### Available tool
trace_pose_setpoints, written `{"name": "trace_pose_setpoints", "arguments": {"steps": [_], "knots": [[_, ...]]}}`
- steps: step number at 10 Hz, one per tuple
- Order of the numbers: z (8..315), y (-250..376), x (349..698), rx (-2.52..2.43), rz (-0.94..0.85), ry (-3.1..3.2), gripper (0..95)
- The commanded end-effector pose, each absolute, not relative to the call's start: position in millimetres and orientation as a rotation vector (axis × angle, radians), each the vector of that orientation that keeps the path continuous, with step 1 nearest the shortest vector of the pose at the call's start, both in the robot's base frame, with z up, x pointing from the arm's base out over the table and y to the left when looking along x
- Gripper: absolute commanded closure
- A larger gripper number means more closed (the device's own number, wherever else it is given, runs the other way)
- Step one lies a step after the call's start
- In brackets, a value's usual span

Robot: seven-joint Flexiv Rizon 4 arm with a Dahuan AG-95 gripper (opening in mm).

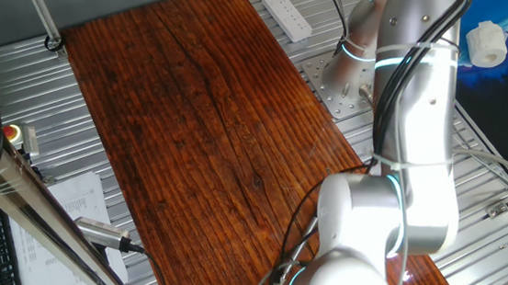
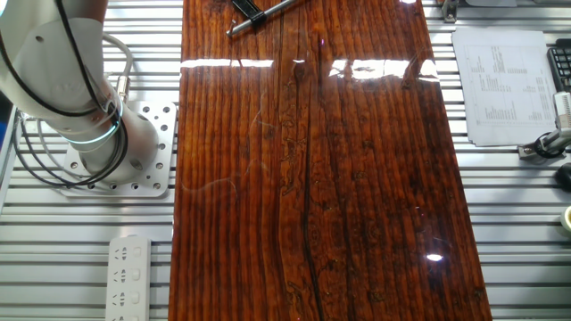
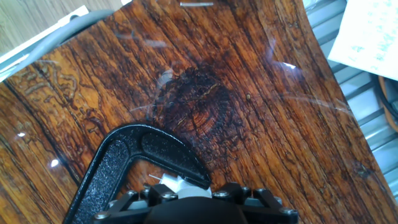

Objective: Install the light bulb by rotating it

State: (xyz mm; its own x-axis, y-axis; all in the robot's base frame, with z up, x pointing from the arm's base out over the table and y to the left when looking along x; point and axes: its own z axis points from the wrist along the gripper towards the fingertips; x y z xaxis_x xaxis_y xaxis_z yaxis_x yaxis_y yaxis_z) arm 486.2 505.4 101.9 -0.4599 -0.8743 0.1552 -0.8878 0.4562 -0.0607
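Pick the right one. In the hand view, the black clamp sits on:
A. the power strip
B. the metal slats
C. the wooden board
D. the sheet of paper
C: in the hand view the black clamp lies on the wooden board, whose dark grain surrounds its curved arm; the paper is off the board at the upper right.

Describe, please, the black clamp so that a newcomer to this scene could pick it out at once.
Start from the wooden board in the hand view. The black clamp sits at the bottom edge, just below the dark knot in the grain. It is a rough, matte, C-shaped frame, the only black piece lying on the wood there.
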Motion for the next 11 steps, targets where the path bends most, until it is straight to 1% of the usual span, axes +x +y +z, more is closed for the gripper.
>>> {"name": "trace_pose_setpoints", "arguments": {"steps": [1,11], "knots": [[99.9,503.0,484.2,1.568,0.197,-2.588,38.0],[99.5,496.6,485.8,1.579,0.198,-2.571,38.0]]}}
